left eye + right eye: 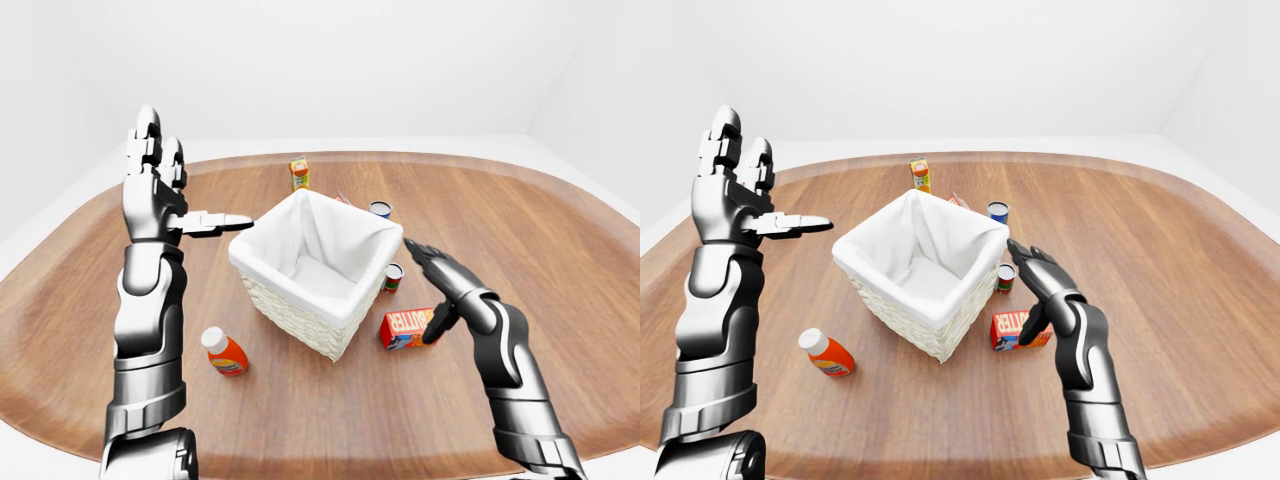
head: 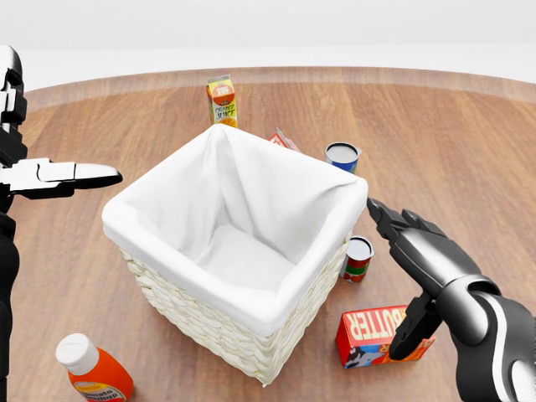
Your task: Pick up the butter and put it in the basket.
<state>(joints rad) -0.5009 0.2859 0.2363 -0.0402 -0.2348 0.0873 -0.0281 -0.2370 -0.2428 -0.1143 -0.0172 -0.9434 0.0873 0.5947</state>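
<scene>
Beside the basket (image 2: 243, 276) on the counter (image 1: 560, 260), my right robot hand (image 2: 414, 260) hangs open, fingers spread, just above the butter (image 2: 373, 335) lying there. My left robot hand (image 1: 165, 195) is raised upright, fingers spread, thumb pointing toward the basket.

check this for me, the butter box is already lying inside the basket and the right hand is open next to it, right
Not quite. The head view shows the butter box on the table, outside the basket, at its lower right. The open right hand is indeed next to it.
</scene>
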